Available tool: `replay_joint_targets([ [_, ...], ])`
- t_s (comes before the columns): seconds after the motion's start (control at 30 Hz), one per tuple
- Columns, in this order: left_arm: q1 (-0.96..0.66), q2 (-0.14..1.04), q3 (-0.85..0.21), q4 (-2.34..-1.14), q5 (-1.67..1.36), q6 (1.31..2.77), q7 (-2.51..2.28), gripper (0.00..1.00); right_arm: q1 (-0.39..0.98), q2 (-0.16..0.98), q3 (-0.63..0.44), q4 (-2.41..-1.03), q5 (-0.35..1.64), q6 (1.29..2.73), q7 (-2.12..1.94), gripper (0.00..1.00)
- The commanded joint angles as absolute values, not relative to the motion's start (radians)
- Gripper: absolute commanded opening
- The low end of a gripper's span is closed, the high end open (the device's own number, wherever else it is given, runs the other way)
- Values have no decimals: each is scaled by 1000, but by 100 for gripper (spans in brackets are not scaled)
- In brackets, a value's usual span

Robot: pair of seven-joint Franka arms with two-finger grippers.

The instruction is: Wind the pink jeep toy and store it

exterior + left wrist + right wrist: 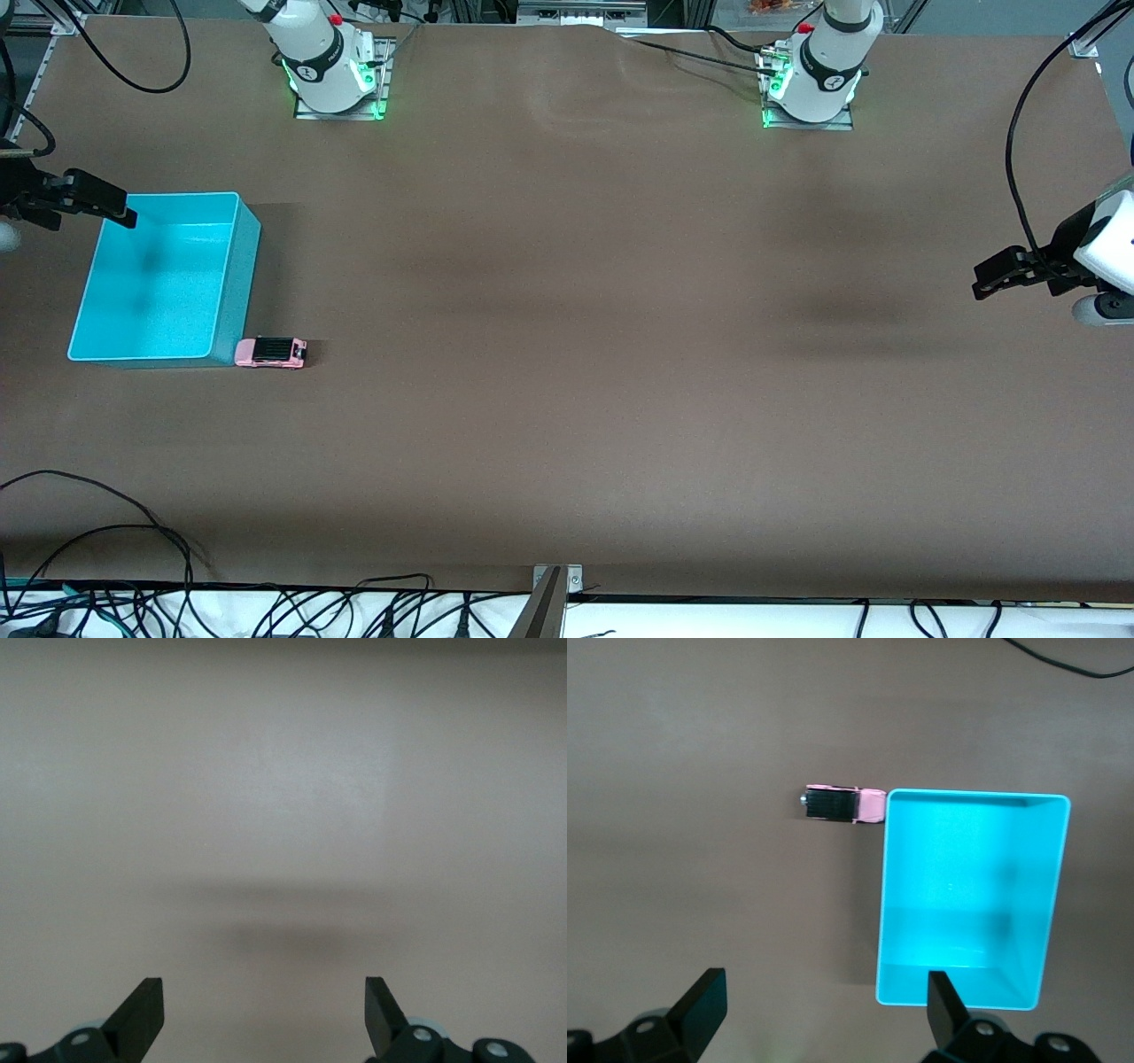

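Note:
The pink jeep toy [271, 352] [842, 804] stands on the brown table, its black roof up. It sits right beside the corner of the empty teal bin [159, 283] [966, 895] that is nearest the front camera. My right gripper [124, 213] [826, 983] hangs open over the bin's rim at the right arm's end of the table, with nothing between its fingers. My left gripper [982, 282] [264, 985] hangs open over bare table at the left arm's end, holding nothing.
Both arm bases [332, 75] [811, 84] stand along the table's back edge. Black cables [106, 532] lie at the table edge nearest the front camera, and a metal bracket [554, 585] sits at that edge's middle. Another cable [1019, 159] hangs by the left arm.

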State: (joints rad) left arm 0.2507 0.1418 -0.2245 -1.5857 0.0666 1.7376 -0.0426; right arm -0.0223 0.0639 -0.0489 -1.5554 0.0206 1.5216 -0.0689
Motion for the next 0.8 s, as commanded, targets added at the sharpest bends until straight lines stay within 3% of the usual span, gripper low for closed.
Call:
replay_joint_targets([
  [0.0,249,115,-239,-1609,40,1744,-18,100,-14,63,-46,-1536,32,1473,-17,100],
  [0.6,252,115,-242,-1612,40,1743,-20,100,-2,97,-38,-1537,40,1468,-11,100],
  [0.77,252,115,-242,-1612,40,1744,-20,100,8,71,-32,-1637,40,1544,21,100],
])
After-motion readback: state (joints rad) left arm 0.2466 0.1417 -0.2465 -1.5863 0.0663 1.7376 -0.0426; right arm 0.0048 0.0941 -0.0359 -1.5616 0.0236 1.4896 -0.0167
